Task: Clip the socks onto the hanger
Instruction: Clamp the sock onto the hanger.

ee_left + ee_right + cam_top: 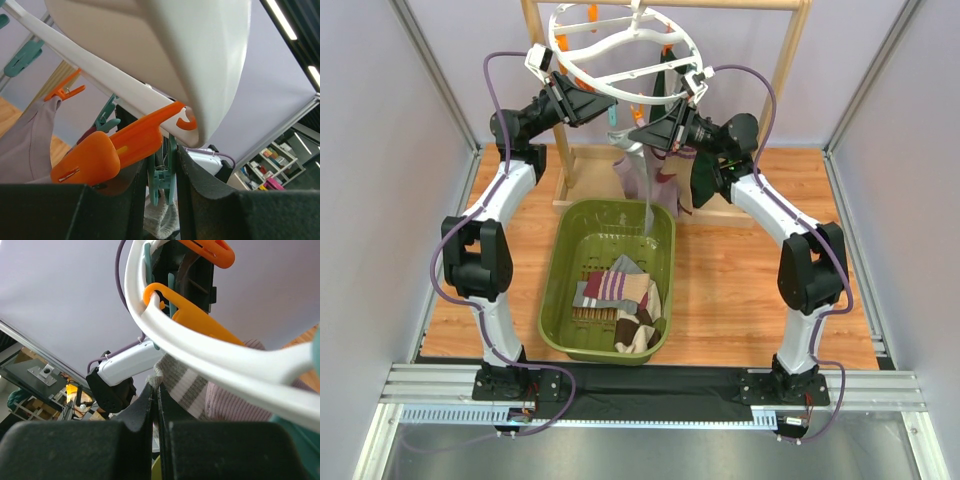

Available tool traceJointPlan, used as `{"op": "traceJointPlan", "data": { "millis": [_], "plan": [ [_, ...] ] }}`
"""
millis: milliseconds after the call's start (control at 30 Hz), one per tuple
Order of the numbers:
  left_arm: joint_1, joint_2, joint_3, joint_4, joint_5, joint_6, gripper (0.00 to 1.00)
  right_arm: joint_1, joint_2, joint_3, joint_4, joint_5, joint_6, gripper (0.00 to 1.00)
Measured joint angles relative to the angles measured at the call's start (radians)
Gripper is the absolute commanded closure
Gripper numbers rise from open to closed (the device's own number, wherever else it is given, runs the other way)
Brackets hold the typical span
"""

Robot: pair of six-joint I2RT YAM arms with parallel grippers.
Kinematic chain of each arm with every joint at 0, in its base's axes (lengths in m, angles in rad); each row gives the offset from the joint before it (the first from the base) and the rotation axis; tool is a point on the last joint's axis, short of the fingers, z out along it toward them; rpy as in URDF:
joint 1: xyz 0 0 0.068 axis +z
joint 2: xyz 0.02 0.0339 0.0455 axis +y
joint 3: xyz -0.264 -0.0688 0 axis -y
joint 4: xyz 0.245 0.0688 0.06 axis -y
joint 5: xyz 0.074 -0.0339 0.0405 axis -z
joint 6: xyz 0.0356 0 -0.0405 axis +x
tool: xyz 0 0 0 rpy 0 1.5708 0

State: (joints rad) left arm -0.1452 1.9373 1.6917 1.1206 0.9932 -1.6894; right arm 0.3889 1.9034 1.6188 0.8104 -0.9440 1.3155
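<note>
Both arms rise from their bases at the near edge of the desk. They bend at the elbow and reach up and inward, so the forearms meet from opposite sides under the hanger, which hangs from the wooden rack. The left end effector points in from the left below the white ring. Its fingers stand partly apart, with a teal clip filling the gap between them, clamped on its sides. An orange clip lies against the left finger, hooked to the ring above. The right end effector comes in from the right, angled upward. Its fingers are pressed together, and the cuff of a grey white-striped sock sits right at their tips. Whether any fabric is pinched between them does not show. Several socks dangle from the ring over the far rim of the green basket, among them a grey one, a maroon one and a dark green one. More socks lie heaped inside the basket, which sits between the two arms.
</note>
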Motion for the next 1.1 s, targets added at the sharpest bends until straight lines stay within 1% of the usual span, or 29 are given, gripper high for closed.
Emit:
{"op": "traceJointPlan", "data": {
  "millis": [700,900,1100],
  "plan": [
    [-0.003,0.000,0.000,0.000,-0.016,-0.004,1.00,0.000,0.009,0.032,-0.013,0.040,0.024,1.00],
    [-0.003,0.008,0.006,0.011,-0.024,-0.012,1.00,0.001,0.011,0.058,-0.045,0.054,0.019,1.00],
    [-0.006,0.014,0.008,0.017,-0.023,-0.032,1.00,0.002,0.011,0.058,-0.114,0.061,-0.026,1.00]
  ]
}}
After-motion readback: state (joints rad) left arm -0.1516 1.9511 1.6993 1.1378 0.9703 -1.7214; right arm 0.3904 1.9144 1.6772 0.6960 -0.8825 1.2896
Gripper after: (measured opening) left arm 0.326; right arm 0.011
